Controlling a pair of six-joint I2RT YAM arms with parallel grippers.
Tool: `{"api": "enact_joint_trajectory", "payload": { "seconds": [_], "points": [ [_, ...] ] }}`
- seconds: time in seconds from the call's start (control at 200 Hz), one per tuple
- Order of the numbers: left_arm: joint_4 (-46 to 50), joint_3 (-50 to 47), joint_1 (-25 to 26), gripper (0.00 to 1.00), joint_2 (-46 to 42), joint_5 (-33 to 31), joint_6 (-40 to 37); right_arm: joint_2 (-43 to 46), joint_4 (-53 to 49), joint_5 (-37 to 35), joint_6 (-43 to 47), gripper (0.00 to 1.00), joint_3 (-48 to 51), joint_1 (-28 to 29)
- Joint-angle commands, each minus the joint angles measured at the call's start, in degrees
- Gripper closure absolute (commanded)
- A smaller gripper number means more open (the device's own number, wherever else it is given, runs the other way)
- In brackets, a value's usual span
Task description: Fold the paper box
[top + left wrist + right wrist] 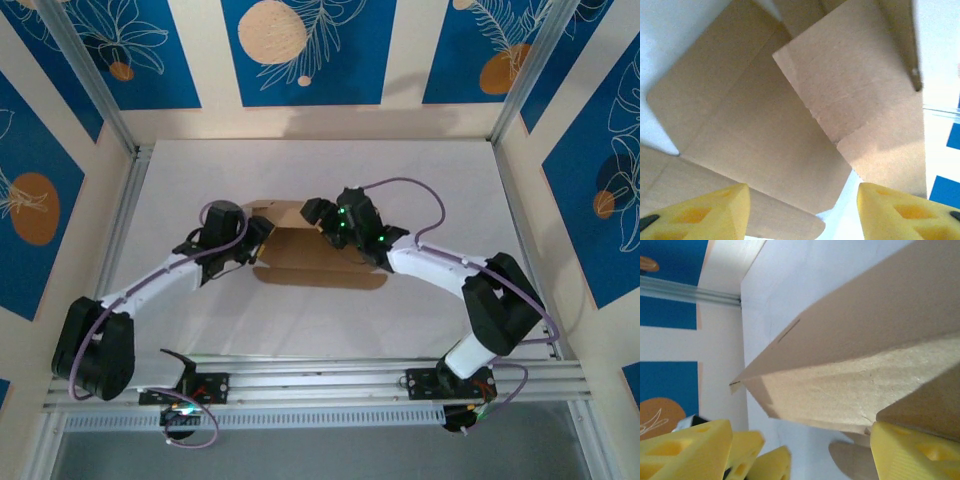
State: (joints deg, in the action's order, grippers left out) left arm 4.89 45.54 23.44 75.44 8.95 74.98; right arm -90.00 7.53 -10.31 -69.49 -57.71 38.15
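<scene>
I judge the box only part folded. It sits in the middle of the desk, between the two arms, with its brown base down. Its near flap lies flat toward the arm bases with its round corners showing, while the panels at the back stand up. In the left wrist view a side flap tilts up beside the base and another panel leans in above it, with nothing tucked. So I reckon the walls are about half raised, and locking the tabs and closing the lid are left to do. The left gripper is at the box's left end, so close to the cardboard that from above I cannot tell whether it touches. Its yellow fingers are spread wide, released, with cardboard just ahead of them and nothing pinched. The right gripper is at the raised back edge of the box. In its wrist view a standing panel runs edge-on across the gap and ends at one finger. That gripper is also released, its fingers well apart and clamping nothing, though I cannot tell whether the panel rests on that finger.
</scene>
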Motion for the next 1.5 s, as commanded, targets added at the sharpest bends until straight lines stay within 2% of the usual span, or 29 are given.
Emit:
{"api": "enact_joint_trajectory", "payload": {
  "seconds": [0.0, 0.115, 0.205, 0.405, 0.465, 0.565, 0.655, 0.755, 0.795, 0.91, 1.075, 1.241, 1.496],
  "points": [
    [6.0, 4.3, -2.7, 0.37, -3.0, -1.8, -7.2, 0.3, -7.1, 0.9, 6.7, 0.26, -4.0, -2.5],
    [8.7, 5.8, -6.3, 0.34, -4.7, -4.4, -13.0, -1.3, -5.5, 7.1, 9.0, 0.26, -5.7, -7.6],
    [10.3, 7.8, -8.6, 0.34, -4.3, -6.4, -16.9, -4.5, -7.8, 11.8, 11.9, 0.28, -11.3, -11.0],
    [13.6, 15.8, -10.0, 0.36, -0.4, -16.1, -33.1, -8.5, -14.6, 22.1, 17.4, 0.31, -21.3, -13.5],
    [9.7, 15.8, -10.2, 0.36, 0.4, -15.7, -40.3, -8.1, -15.6, 22.3, 18.4, 0.32, -21.3, -13.1],
    [3.3, 15.7, -10.1, 0.35, 2.0, -10.5, -48.7, -7.2, -17.1, 21.5, 17.2, 0.34, -20.5, -12.7],
    [5.1, 19.4, -10.2, 0.36, 4.9, -8.4, -48.7, -6.7, -18.7, 20.0, 11.9, 0.33, -19.5, -12.8],
    [6.1, 20.2, -10.2, 0.37, 5.7, -7.3, -45.9, -6.1, -16.4, 15.6, 4.7, 0.28, -16.2, -12.1],
    [4.8, 19.0, -10.1, 0.37, 5.1, -6.8, -44.2, -5.7, -12.0, 13.4, 0.9, 0.27, -13.5, -11.6],
    [-1.5, 13.2, -10.2, 0.37, 2.2, -4.9, -37.8, -4.9, 8.5, 3.7, -9.3, 0.27, -4.7, -9.3],
    [-3.2, 9.4, -10.2, 0.38, -1.2, -3.4, -33.6, -9.0, 16.9, -1.7, -12.1, 0.32, -7.0, -7.9],
    [-2.4, 7.2, -10.2, 0.39, -5.2, -3.1, -33.3, -12.8, 24.6, -2.4, -15.6, 0.39, -6.3, -8.8],
    [2.7, 7.0, -10.3, 0.39, -9.4, -5.8, -34.1, -12.0, 24.0, -3.1, -17.3, 0.55, -3.2, -11.6]
  ]
}}
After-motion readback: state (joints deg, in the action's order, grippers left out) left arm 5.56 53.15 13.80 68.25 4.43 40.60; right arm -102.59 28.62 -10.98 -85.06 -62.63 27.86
